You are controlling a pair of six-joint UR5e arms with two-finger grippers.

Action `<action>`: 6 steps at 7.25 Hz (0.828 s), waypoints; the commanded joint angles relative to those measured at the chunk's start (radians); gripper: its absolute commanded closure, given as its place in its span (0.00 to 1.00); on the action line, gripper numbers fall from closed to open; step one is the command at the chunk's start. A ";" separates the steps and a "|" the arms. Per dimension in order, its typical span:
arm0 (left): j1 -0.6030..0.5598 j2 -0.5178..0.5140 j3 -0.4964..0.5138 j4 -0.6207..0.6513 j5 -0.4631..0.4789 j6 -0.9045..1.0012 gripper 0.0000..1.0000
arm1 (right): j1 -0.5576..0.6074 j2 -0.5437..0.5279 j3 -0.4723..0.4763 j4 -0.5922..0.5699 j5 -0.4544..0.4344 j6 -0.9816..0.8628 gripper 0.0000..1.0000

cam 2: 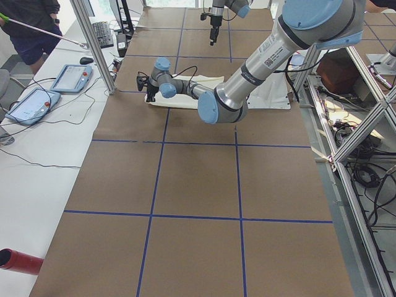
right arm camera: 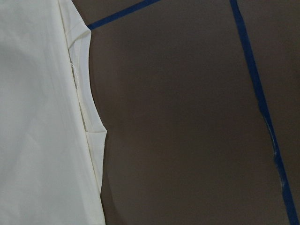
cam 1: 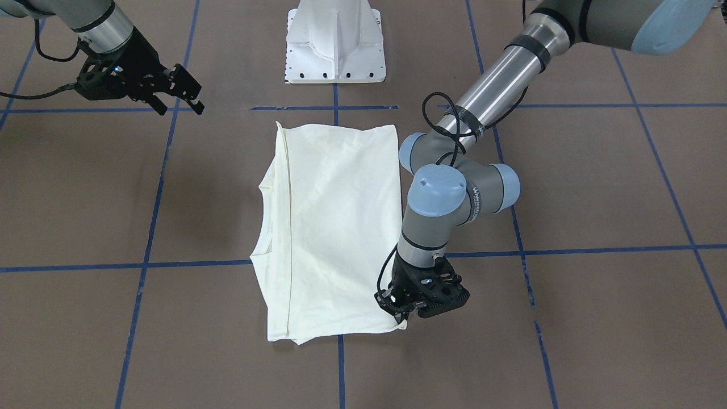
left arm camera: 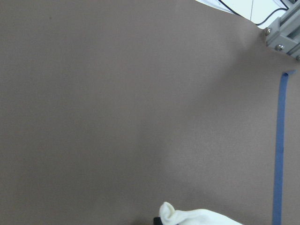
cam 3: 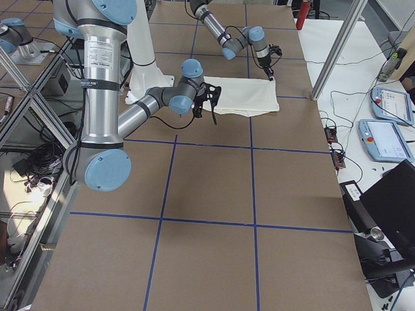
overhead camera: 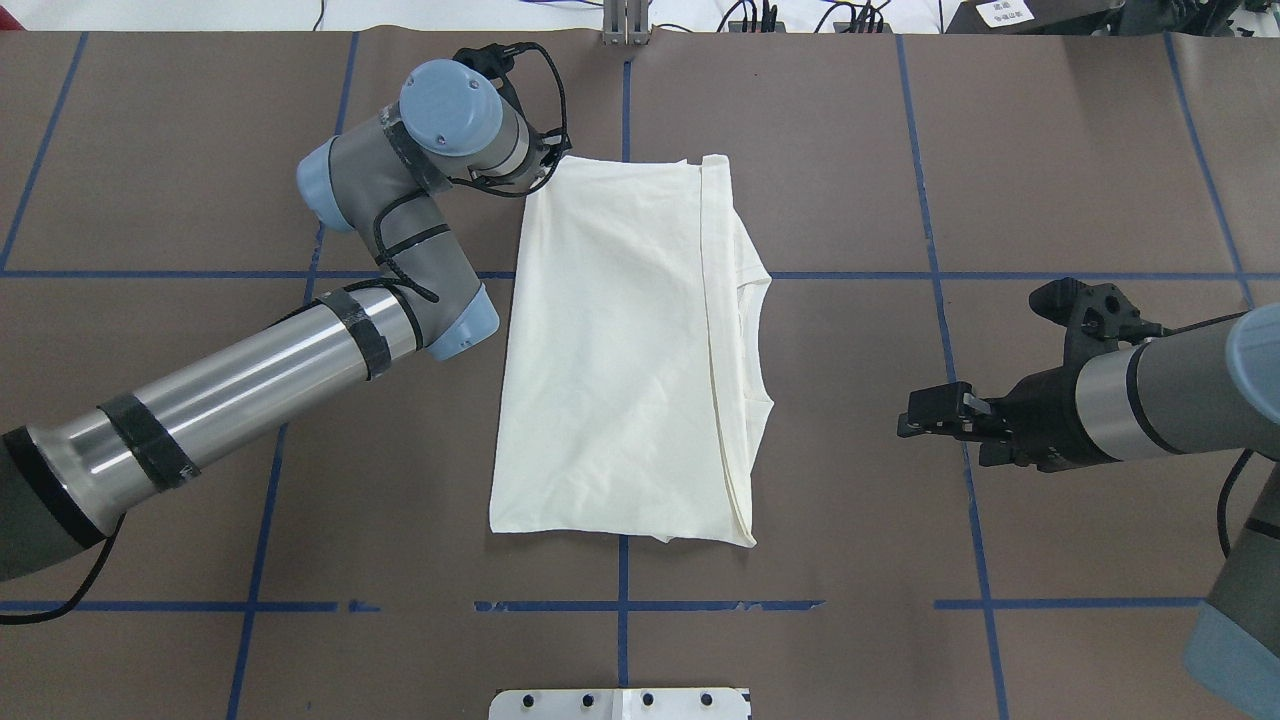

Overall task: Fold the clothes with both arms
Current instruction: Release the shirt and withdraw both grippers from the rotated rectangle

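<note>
At the far corner of the cloth on the robot's own left side, the black two-finger left tool (cam 1: pixel 404 311) is pressed down onto the edge of the cream long-sleeved cotton T-shirt (cam 1: pixel 335 227). Its jaws are clamped on the cloth. The left wrist view shows only a small puckered tip of white fabric at the bottom of its frame, which fits with a pinch.

The T-shirt lies flat mid-counter, folded to a long rectangle with the plain side up. Its neckline shows along the edge on the robot's right.

The black two-finger right tool (cam 1: pixel 180 105) hangs above the brown paper-covered counter (cam 1: pixel 596 187), jaws spread and holding nothing. It is well apart from the shirt, out past a strip of blue tape (cam 1: pixel 156 187).

Likely trouble from here:
- If the left tool has only the top layer, lifting would peel the layers apart and undo the fold.
- If the left arm pulls while the right tool is that far off, the cloth would probably drag and skew around its free corners.
- The black cable loops (cam 1: pixel 448 122) on the left wrist hang close over the shirt's edge and could catch it during a sweep.
</note>
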 commanded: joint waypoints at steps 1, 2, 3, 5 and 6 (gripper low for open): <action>-0.026 0.003 0.017 0.003 0.019 0.091 0.01 | 0.001 0.045 -0.038 -0.002 -0.006 -0.001 0.00; -0.060 0.004 0.005 0.004 0.006 0.104 0.00 | 0.003 0.069 -0.053 -0.012 -0.006 -0.006 0.00; -0.071 0.027 -0.051 0.041 -0.055 0.110 0.00 | 0.001 0.098 -0.084 -0.015 -0.006 -0.009 0.00; -0.079 0.218 -0.416 0.218 -0.190 0.124 0.00 | -0.031 0.178 -0.099 -0.157 -0.041 -0.021 0.00; -0.080 0.263 -0.558 0.342 -0.189 0.154 0.00 | -0.080 0.232 -0.105 -0.231 -0.096 -0.021 0.00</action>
